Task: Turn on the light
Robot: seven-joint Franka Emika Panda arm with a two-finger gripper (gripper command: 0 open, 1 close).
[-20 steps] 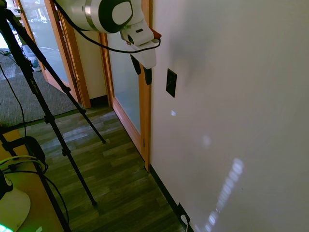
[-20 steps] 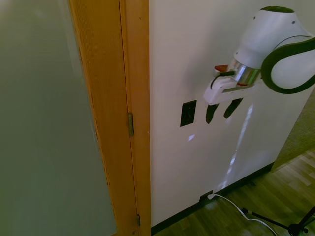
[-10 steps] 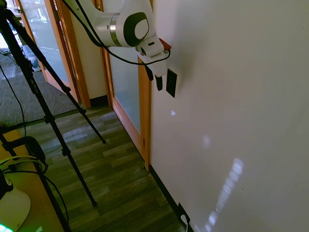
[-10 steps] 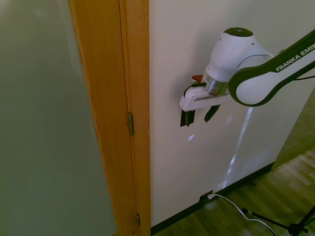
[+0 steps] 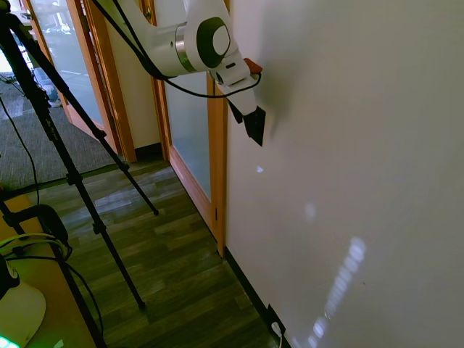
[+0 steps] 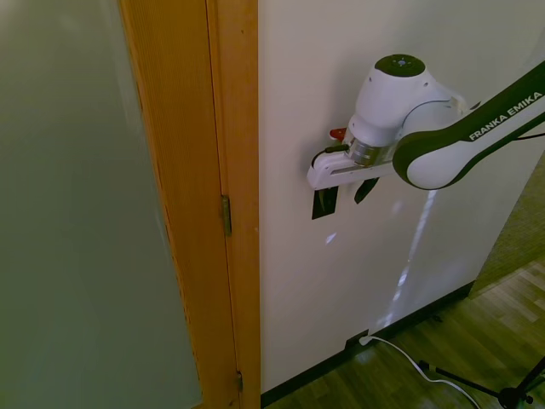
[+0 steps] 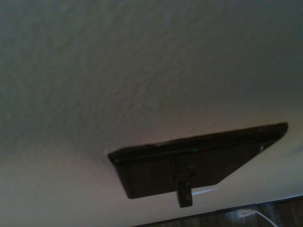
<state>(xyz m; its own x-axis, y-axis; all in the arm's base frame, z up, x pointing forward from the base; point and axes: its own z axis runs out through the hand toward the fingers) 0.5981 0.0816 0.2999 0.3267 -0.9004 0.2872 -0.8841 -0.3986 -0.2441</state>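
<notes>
Closest in the wrist view: the black switch plate (image 7: 199, 161) seen edge-on against the textured white wall (image 7: 118, 71), with a small toggle (image 7: 185, 187) standing out from its face. Hard to tell from that angle which way the toggle is thrown. From the second exterior view, pincer (image 6: 347, 192) spread open, one dark finger (image 6: 325, 200) laid over the switch plate (image 6: 324, 197), the other finger (image 6: 366, 188) apart from it over bare wall. Contact with the toggle not confirmable; finger at least right against the plate. In the first exterior view, same plate (image 5: 257, 127) largely masked by the pincer (image 5: 246, 120), mounted at mid height just past the wooden door frame (image 5: 217, 181). Step in hand, by judgement: flicking the toggle. Best done with the near fingertip hooked on the toggle itself, then a short stroke along the wall in the toggle's own travel, without pressing harder into the plate. Risk of sliding off the small lever, or of pushing flat on the plate to no effect. Farther down at the skirting, a black outlet with a white plug (image 6: 364, 340), to be left alone. No lamp in sight anywhere, so no visual check of success from here.
</notes>
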